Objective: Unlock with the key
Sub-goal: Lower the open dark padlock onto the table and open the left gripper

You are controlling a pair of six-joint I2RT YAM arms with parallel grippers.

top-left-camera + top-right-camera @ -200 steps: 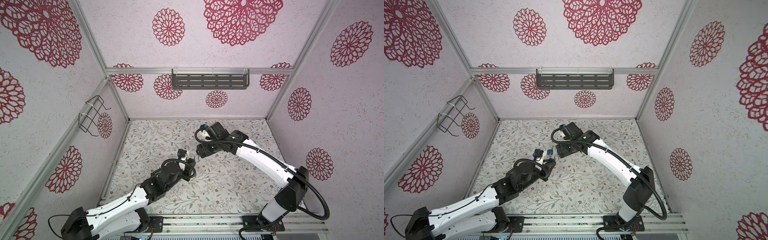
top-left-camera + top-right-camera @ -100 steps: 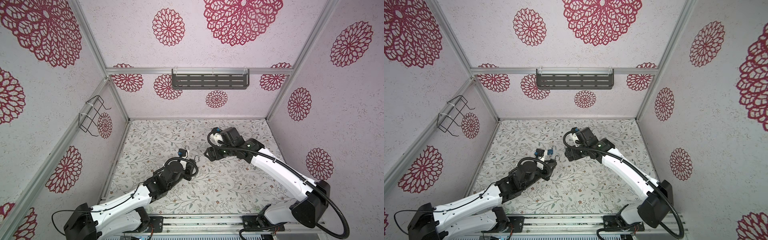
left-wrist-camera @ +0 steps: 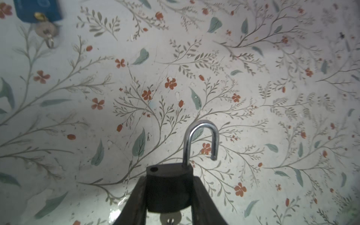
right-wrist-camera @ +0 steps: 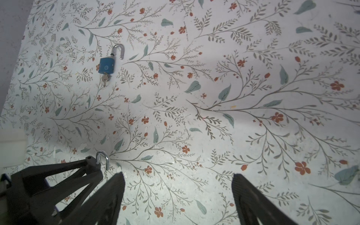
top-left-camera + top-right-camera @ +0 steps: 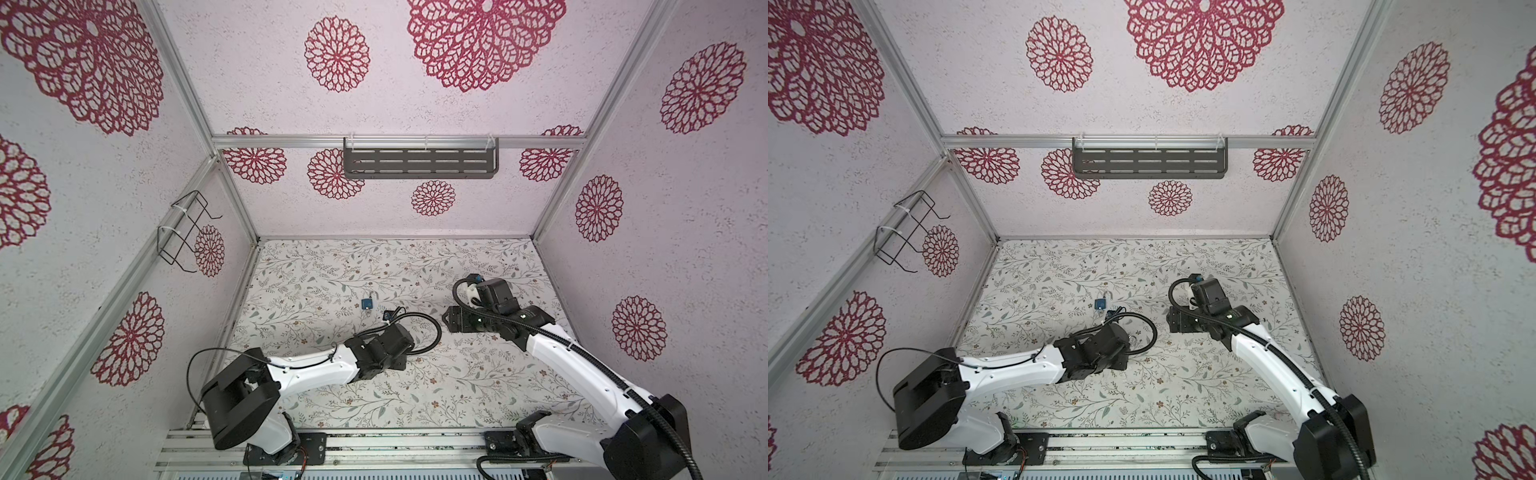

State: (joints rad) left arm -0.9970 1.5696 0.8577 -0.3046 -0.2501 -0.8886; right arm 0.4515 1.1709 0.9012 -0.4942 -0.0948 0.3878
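Floral-printed white surface (image 5: 415, 395) floors the pink-walled booth. Near its middle, the left gripper (image 3: 169, 180) pinches a black metal padlock (image 3: 167, 192) by the body, its silver shackle (image 3: 202, 136) standing open. Toward the right edge, the right gripper (image 4: 178, 181) gapes wide, empty. Farther back lies a blue padlock (image 4: 106, 65), its key (image 4: 105, 78) inserted and its shackle open too.

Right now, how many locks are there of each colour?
Blue lock: 1
Black lock: 1
Total: 2
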